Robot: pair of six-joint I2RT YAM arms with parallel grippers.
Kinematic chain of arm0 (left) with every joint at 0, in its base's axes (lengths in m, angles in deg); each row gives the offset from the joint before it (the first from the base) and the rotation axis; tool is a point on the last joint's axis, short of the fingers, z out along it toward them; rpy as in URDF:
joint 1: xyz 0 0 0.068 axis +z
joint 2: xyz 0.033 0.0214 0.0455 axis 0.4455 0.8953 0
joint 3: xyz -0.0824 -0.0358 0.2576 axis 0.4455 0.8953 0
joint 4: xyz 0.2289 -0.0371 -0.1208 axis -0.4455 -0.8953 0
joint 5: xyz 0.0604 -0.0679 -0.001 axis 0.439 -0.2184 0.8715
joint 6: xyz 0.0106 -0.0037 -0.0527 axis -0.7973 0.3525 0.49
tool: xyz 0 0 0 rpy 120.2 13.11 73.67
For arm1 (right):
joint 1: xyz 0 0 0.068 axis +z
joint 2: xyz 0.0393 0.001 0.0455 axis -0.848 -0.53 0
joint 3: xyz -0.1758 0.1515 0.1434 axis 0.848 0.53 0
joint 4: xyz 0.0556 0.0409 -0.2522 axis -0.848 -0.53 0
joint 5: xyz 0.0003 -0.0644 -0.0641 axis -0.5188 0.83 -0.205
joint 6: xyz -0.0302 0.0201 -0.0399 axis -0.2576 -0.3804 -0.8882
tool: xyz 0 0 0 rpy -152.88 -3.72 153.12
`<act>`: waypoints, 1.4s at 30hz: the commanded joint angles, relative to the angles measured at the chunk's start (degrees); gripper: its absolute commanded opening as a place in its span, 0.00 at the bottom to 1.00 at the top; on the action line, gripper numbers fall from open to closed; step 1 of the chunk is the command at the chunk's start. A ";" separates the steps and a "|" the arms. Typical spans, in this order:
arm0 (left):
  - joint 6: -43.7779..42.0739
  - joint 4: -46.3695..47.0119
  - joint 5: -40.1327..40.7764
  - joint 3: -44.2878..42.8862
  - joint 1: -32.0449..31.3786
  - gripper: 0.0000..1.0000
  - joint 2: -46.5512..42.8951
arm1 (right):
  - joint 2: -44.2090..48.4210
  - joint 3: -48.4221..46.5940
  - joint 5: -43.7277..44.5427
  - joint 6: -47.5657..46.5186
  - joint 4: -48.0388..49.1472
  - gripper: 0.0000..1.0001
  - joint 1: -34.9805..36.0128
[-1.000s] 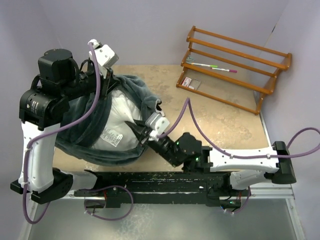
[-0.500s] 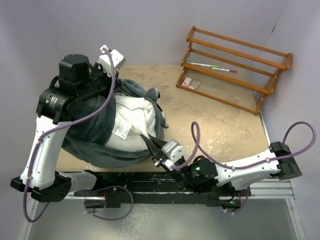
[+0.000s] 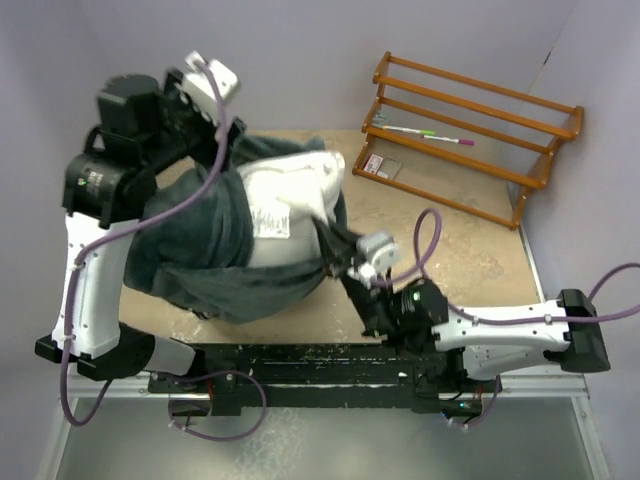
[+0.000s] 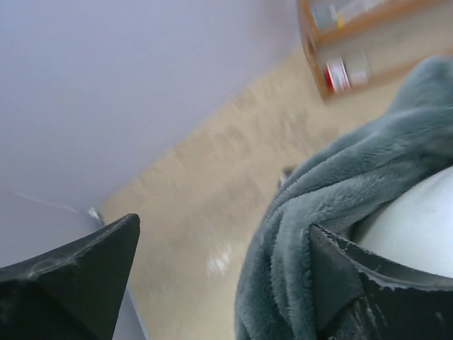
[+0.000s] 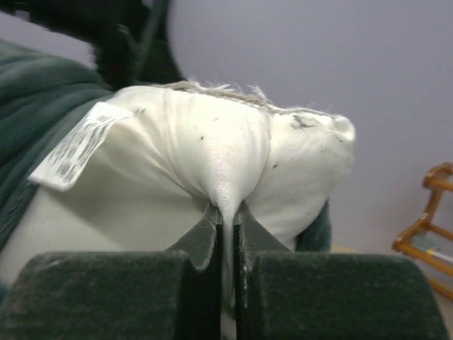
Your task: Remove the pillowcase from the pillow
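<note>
Top view: we are seeing the pillow (image 3: 290, 195) roughly half out of the pillowcase (image 3: 215, 255), with grey plush bunching round its left end above the table (image 3: 450, 240).
Left wrist: the left gripper (image 4: 223, 227) is standing wide apart, plush lying against one finger.
Right wrist: the right gripper (image 5: 226, 212) is pinching a fold of pillow cloth.
We are judging removal partway, the remainder unpulled.

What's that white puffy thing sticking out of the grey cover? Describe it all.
That is the pillow: plump, plain white cloth with a few dark specks and a printed label at one seam. One end sticks out of the grey plush pillowcase, which wraps the rest. The right gripper is shut on a pinch of its fabric, drawing it into a peak.
</note>
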 commanded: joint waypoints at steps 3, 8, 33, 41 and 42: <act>-5.59 4.75 -1.97 -32.25 1.83 0.97 4.08 | -4.40 -20.93 -6.96 13.42 -18.02 0.00 -17.41; -8.73 14.43 -2.79 -20.51 1.84 0.99 -5.68 | -18.98 -42.42 -6.99 11.87 -30.05 0.00 -21.19; -9.04 5.92 -9.77 2.42 1.85 0.97 -11.86 | -32.88 -64.72 9.52 5.78 -31.98 0.00 -22.84; -5.93 11.09 -12.69 3.94 1.81 0.99 -10.29 | -32.64 -65.86 9.54 4.81 -31.57 0.00 -18.35; -5.13 10.28 -14.00 3.50 1.77 0.99 -9.93 | -32.52 -65.64 9.23 5.31 -31.77 0.00 -17.97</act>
